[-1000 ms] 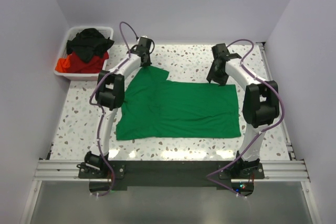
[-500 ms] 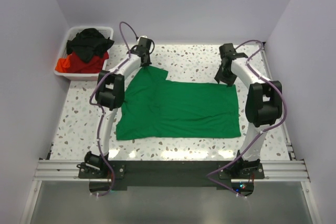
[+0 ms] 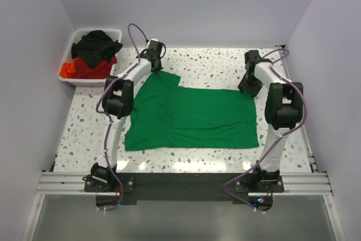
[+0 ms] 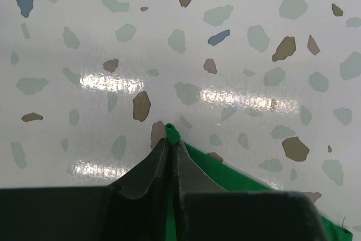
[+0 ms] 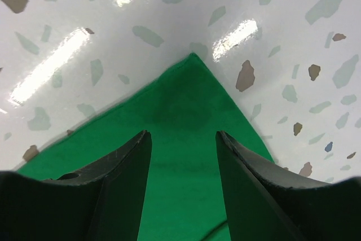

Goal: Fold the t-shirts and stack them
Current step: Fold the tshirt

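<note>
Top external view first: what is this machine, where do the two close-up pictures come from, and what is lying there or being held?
The top external view looks down on two robot arms bolted at the near edge of a speckled table. Each close-up comes from a camera on one wrist, looking past its own fingers. A green t-shirt lies spread out on the table. The left gripper is shut, pinching the shirt's far left corner. The right gripper is open over the far right corner, holding nothing. A white bin at far left holds a crumpled black shirt and red shirt.
</note>
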